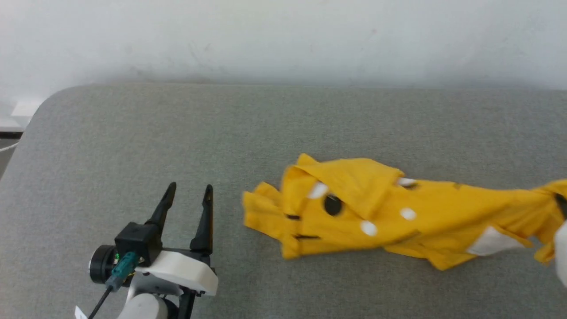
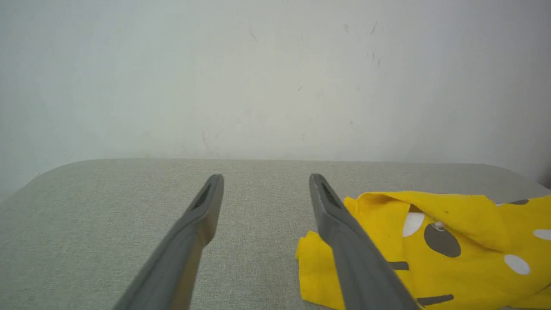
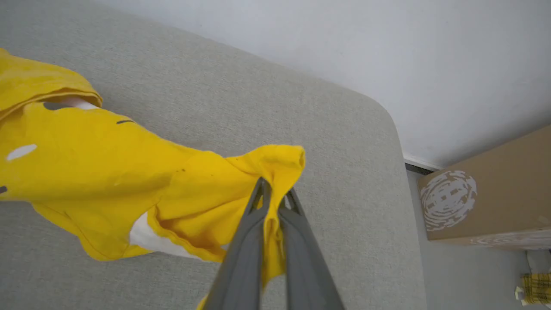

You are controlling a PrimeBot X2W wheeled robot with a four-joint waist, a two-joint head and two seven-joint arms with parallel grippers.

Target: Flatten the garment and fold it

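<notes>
Right wrist view shows right gripper [image 3: 276, 189] pinching rumpled yellow garment [image 3: 107, 172]; left gripper [image 1: 190, 186] spread above woven tabletop [image 1: 133, 133].

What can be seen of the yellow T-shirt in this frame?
The T-shirt is mustard yellow, soft cotton-like cloth, printed with white patches, white and black dots and short black lines. It lies crumpled in a long strip across the grey padded surface, layers folded over one another. Its right end is raised and pinched in the shut right gripper; the open left gripper stands beside its other end, not touching.
</notes>
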